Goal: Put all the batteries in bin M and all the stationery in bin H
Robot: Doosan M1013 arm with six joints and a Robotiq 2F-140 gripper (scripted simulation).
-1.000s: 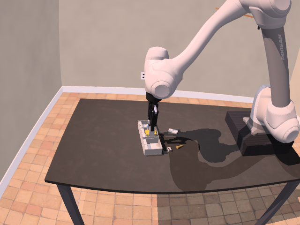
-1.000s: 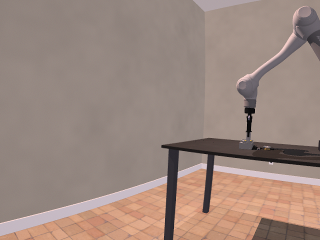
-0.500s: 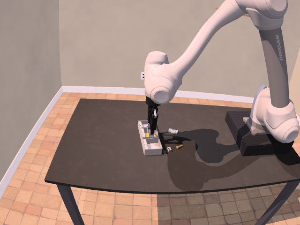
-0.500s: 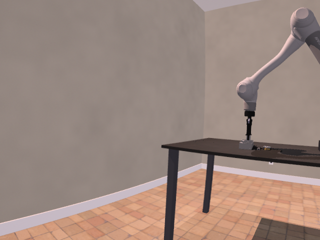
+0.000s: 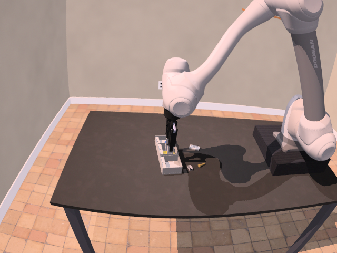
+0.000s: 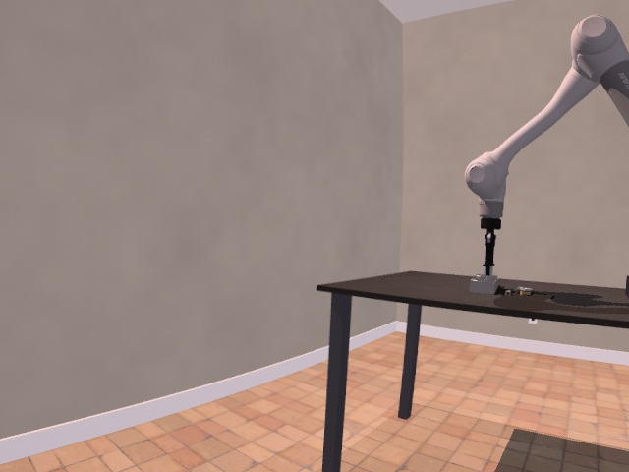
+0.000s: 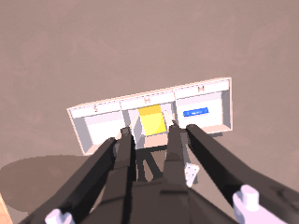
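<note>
One yellow sticky-note pad (image 7: 152,119) is lying inside the middle bin marked H (image 7: 147,100), just beyond the tips of the gripper (image 7: 149,128). The fingers are standing slightly parted and gripping nothing. The arm (image 5: 217,51) is reaching out over the table (image 5: 108,163), its wrist pointing straight down. The pad is showing its broad face upward, edges lining up with the bin walls; it looks nearly square.

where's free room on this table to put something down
Free: the wide stretch between the table's left edge and the bin row, and the front strip. Crowded: right of the bins, with a small box, a bolt, and the arm's base.
</note>
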